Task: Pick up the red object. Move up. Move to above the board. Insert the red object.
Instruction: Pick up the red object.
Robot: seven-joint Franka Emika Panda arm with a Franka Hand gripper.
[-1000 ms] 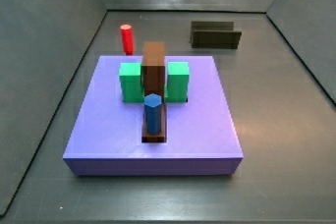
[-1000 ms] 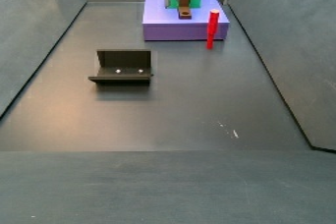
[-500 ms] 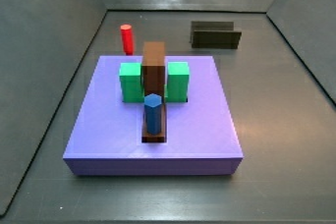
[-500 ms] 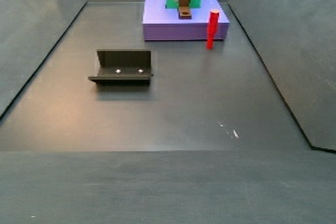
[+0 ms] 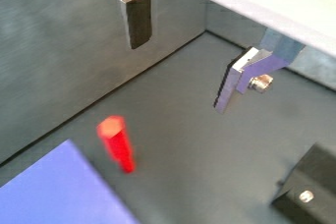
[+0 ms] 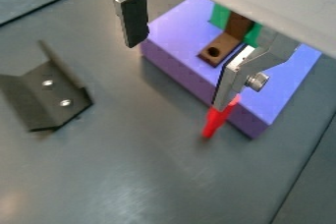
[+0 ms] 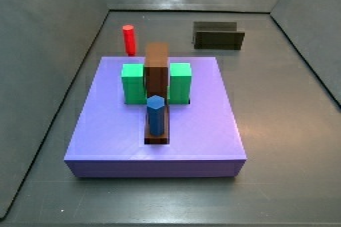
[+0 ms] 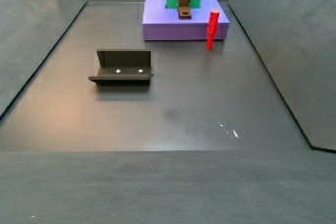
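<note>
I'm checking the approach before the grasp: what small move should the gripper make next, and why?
Probably lower the gripper toward the red object and centre over it. In both wrist views the fingers are spread and hold nothing, and the red object stands upright on the floor beside the board, apart from them.

Counts one red object near the bench's far left corner and one board mid-bench, bearing two green blocks, one brown slotted bar and one blue hexagonal peg. Adds one fixture by the far edge. Ends with one gripper with two fingers, spread apart over bare floor above the red object, gripping nothing.
</note>
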